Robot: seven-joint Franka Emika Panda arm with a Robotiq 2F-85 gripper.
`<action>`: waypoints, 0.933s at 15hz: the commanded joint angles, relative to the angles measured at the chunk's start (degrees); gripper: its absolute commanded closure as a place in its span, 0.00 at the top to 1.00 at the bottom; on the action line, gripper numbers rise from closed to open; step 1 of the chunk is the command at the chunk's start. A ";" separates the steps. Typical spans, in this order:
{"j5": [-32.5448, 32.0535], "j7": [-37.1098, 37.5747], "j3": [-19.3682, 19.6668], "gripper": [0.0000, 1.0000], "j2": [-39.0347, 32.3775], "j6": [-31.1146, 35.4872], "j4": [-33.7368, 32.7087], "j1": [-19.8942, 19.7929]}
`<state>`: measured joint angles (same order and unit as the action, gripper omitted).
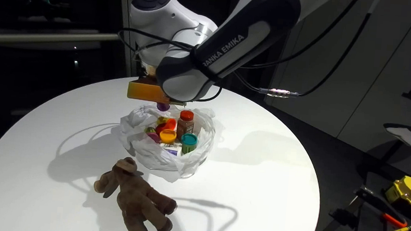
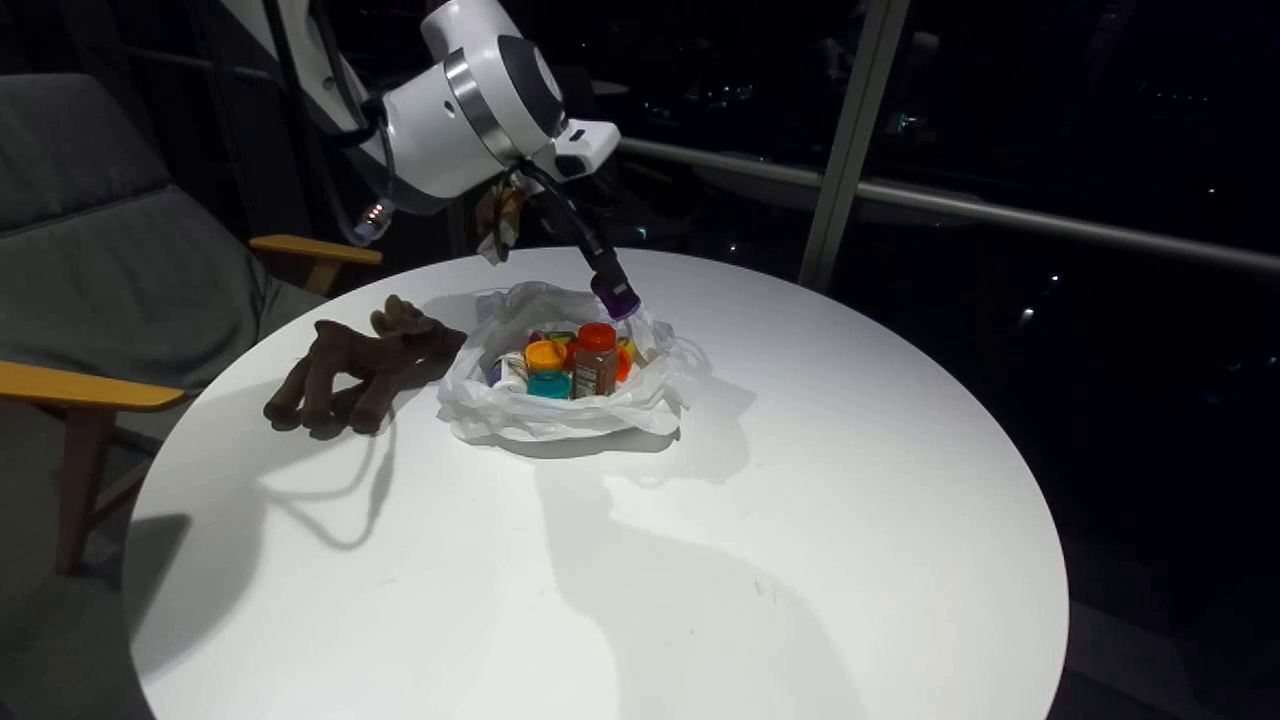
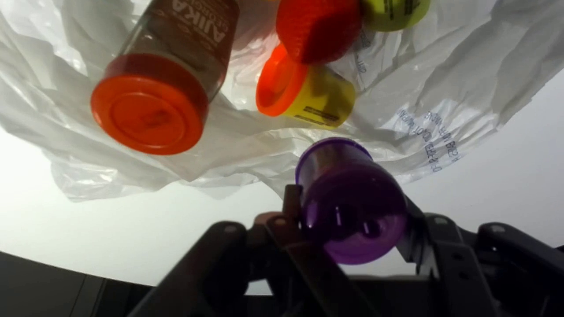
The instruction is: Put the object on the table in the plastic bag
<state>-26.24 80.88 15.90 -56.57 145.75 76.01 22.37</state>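
The black gripper is gripping a purple cylindrical tub between its jaws. The tub is hanging at the rim of the whitish plastic bag, which is resting on the round white table beside a brown plush animal.

1 plastic bag, 1 tall jar, 1 plush toy

- Translucent whitish plastic bag — crinkled, mouth spread open upward, resting on the round, smooth white tabletop.
- Glossy purple tub — held tilted, clear of the tabletop, at the bag's edge.
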 commanded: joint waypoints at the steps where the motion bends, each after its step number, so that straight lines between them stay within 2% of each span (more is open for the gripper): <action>1: 4.22 -5.12 -3.57 0.80 -0.03 4.06 -1.04 -4.10; 3: 6.44 -7.95 -5.10 0.95 1.50 6.98 0.93 -5.42; 4: 7.44 -9.33 -5.69 1.00 2.29 8.50 1.98 -5.83; 8: 12.43 -16.90 -9.59 1.00 6.33 12.91 7.30 -7.31; 10: 15.76 -21.85 -12.98 1.00 9.62 11.08 11.04 -7.97; 14: 22.16 -29.81 -18.99 1.00 16.90 1.84 18.83 -6.73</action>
<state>-8.22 57.03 0.67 -47.74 152.55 86.40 15.26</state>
